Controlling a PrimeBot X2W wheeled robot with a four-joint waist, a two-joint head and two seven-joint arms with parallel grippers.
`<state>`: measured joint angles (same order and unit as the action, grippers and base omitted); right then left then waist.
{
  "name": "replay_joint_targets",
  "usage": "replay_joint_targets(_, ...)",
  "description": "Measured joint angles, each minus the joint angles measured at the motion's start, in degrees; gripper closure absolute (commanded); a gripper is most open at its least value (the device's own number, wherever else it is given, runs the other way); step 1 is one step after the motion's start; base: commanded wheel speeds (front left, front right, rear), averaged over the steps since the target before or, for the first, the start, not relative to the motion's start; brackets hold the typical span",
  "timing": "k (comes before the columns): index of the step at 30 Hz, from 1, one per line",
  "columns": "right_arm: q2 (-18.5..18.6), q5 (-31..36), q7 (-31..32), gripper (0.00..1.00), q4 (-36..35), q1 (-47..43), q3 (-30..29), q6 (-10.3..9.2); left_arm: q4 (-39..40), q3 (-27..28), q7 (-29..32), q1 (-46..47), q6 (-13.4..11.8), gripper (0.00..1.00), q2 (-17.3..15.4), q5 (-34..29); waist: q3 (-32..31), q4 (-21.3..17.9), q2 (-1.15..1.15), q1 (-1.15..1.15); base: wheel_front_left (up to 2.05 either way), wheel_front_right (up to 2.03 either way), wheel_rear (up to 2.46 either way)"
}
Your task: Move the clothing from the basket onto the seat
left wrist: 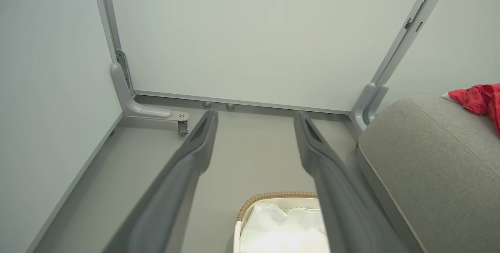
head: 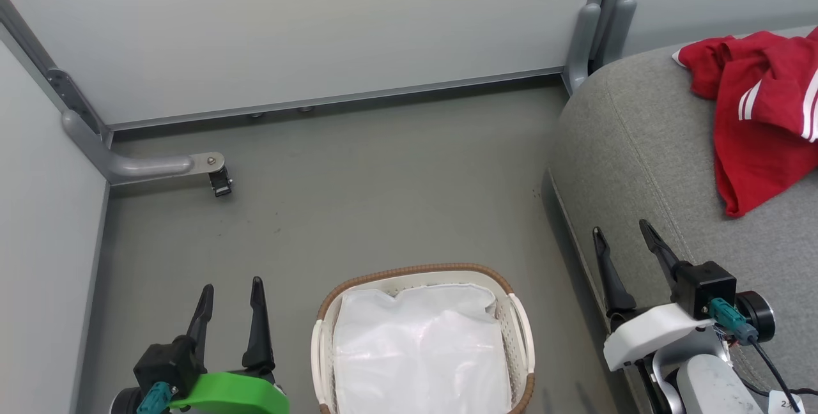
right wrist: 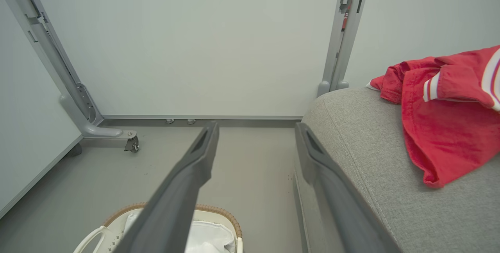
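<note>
The red clothing [head: 760, 107] with white stripes lies crumpled on the grey seat [head: 632, 145] at the right; the clothing [right wrist: 445, 108] on the seat [right wrist: 371, 147] shows large in the right wrist view, and a red edge of the clothing [left wrist: 478, 98] in the left wrist view. The basket [head: 519, 318] stands on the floor at bottom centre, showing just its white liner [head: 418, 350]. My left gripper [head: 231, 286] is open and empty, left of the basket. My right gripper [head: 623, 229] is open and empty over the seat's front edge, left of the clothing.
Pale partition walls close the floor at the back and left. A grey metal foot with a caster [head: 217, 181] juts out at the back left. A post [head: 591, 37] stands in the corner behind the seat. Grey floor [head: 383, 197] lies between basket and wall.
</note>
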<state>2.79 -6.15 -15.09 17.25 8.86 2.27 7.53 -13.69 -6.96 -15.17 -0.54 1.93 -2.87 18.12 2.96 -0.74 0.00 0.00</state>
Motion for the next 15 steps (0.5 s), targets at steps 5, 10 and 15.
replay_joint_targets(5,0.00,-0.03,0.00,0.00,0.04,0.00,-0.10,0.00,-0.26,0.01,0.00,0.00,0.00,0.00,0.00,0.34,-0.12,0.11,0.00,0.00,0.00,0.00,0.00)
replay_joint_targets(10,0.00,-0.03,0.00,0.00,0.16,0.00,-0.14,0.00,-0.36,-0.04,0.00,0.00,0.00,0.00,0.00,0.36,-0.26,0.15,0.00,0.00,0.00,0.00,0.00)
replay_joint_targets(15,0.00,-0.04,0.00,0.00,0.18,0.00,-0.29,0.00,-0.55,-0.08,0.00,0.01,-0.14,0.00,0.01,0.46,-0.25,0.19,0.00,0.00,0.00,0.00,0.00)
